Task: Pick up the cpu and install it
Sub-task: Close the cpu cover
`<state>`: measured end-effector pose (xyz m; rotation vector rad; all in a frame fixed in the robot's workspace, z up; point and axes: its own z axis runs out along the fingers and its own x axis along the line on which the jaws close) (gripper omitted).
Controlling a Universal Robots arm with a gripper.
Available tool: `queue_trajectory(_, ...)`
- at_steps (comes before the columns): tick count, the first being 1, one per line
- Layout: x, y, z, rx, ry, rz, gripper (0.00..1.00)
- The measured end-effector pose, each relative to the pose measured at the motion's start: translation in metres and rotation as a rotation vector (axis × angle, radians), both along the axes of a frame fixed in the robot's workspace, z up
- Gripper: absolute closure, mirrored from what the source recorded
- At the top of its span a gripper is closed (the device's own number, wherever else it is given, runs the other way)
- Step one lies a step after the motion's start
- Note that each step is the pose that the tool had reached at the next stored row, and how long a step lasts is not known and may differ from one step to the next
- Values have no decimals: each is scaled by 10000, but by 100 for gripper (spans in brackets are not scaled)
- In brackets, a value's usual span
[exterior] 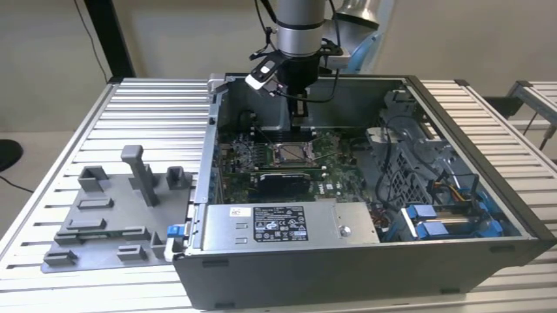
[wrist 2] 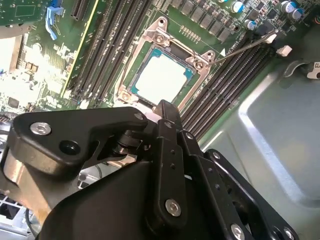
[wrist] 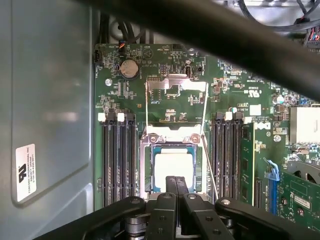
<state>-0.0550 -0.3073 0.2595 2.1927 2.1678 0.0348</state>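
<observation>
I judge the placing step done: the cpu point(wrist: 172, 162) lies in its socket point(wrist: 146, 172); my gripper point(wrist: 175, 179) hovers above, closed and empty.

My arm point(exterior: 301, 26) is a silver-grey tube with a dark band; thin black cables point(exterior: 263, 18) trail beside it and a small white box point(exterior: 260, 74) is clipped on. My gripper point(wrist: 176, 184) is matte black bars pinned with shiny round screws point(wrist 2: 173, 207).

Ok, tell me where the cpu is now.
The cpu lies in the motherboard socket, between the memory slots, just beyond the gripper in both wrist views.
</observation>
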Motion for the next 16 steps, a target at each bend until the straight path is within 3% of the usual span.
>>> queue_trajectory(9,1,0,0,3,1,0,100)
queue_trajectory(10,15,-1,0,4,38,1,100)
queue_trajectory(16,183,-11,0,33,374,1,100)
